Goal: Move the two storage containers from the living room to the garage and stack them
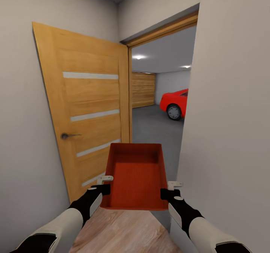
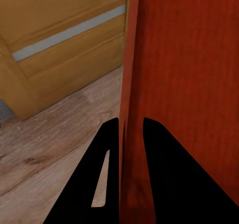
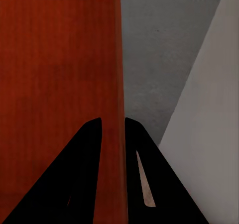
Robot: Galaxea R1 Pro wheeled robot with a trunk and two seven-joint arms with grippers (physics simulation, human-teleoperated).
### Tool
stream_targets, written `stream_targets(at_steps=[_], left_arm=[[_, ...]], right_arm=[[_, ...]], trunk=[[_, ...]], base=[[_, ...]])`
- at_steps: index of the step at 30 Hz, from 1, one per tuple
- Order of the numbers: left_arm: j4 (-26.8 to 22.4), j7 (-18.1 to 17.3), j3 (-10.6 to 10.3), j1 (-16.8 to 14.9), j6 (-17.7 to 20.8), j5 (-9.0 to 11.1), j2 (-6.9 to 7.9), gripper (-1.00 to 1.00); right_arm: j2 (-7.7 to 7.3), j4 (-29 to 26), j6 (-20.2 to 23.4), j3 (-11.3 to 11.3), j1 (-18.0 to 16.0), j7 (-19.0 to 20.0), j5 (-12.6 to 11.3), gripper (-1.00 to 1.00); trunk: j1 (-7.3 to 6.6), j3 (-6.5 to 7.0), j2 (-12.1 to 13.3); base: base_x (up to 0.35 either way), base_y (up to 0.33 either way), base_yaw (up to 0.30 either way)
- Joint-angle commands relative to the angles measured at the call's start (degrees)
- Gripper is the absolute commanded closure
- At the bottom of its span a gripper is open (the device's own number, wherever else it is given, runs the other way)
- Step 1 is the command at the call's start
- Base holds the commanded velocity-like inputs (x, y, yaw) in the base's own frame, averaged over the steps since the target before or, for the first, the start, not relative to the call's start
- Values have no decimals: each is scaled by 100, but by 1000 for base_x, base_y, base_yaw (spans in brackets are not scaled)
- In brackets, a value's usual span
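Both grippers — left [image 1: 105,188], right [image 1: 165,191] — clamp the bin [image 1: 137,174] by its thin side walls; looks light, stiff — steady through the doorway [image 1: 159,106].

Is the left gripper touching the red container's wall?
Touching: in the left wrist view, the left gripper has one finger on each side of the storage container wall.

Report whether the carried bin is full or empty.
Empty: the storage container shows its bare ribbed bottom, held level between the left pincer and right pincer.
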Motion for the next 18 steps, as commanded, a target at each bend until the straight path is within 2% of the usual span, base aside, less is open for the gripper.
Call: stream_targets(at_steps=[1,18], left_arm=[[-111,58,130,-1,-181,-103,51,100],[-115,58,130,-1,-181,-103,51,100]], right_arm=[[-9,15,4,-64,0,-52,-65,100],[-7,15,14,-62,0,-55,-66,100]], trunk=[[3,-3,-5],[3,-3,-5]], base=[[154,144,-69],[121,102,-227]])
